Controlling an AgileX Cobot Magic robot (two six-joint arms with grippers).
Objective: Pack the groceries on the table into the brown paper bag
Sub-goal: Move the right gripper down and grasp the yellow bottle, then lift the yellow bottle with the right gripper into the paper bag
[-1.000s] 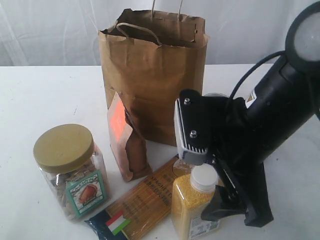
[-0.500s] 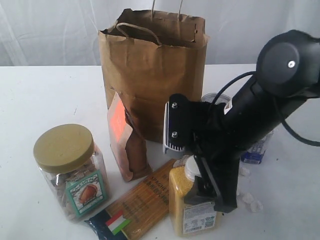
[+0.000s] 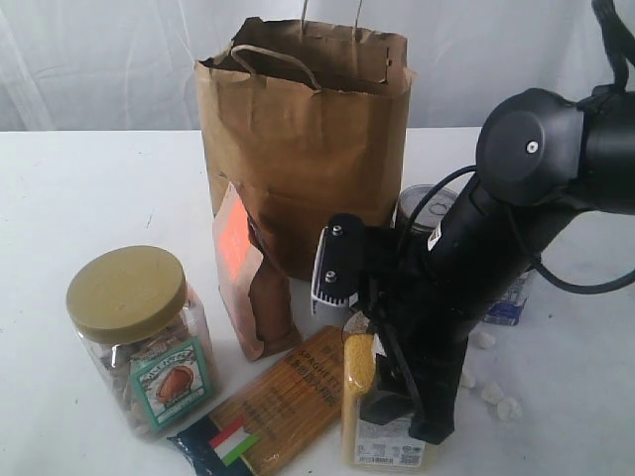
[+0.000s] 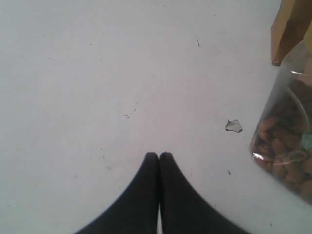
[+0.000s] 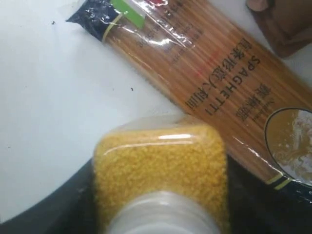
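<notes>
The brown paper bag [image 3: 303, 149] stands open at the back of the table [image 3: 79, 198]. My right gripper [image 3: 392, 397] [image 5: 161, 185] is down over the white-capped yellow-grain bottle [image 3: 365, 392] [image 5: 161, 165], closed on it, one dark finger on each side of its shoulders. The long spaghetti pack [image 3: 273, 407] [image 5: 209, 83] lies beside the bottle. The gold-lidded jar [image 3: 139, 332] [image 4: 285, 146] stands front left, and the orange-labelled pouch [image 3: 248, 288] leans on the bag. The dark tin [image 3: 427, 203] and white-blue carton [image 3: 511, 302] are partly hidden behind the arm. My left gripper [image 4: 159, 155] is shut and empty above bare table.
Small white lumps [image 3: 496, 397] lie scattered on the table right of the bottle. A small white scrap [image 4: 234, 126] lies near the jar. The right arm's dark body fills the space between the bag and the bottle.
My right gripper has come down and leftward from beside the bottle's cap to straddle the bottle. The arm's swing has uncovered the tin, the carton and the white lumps.
</notes>
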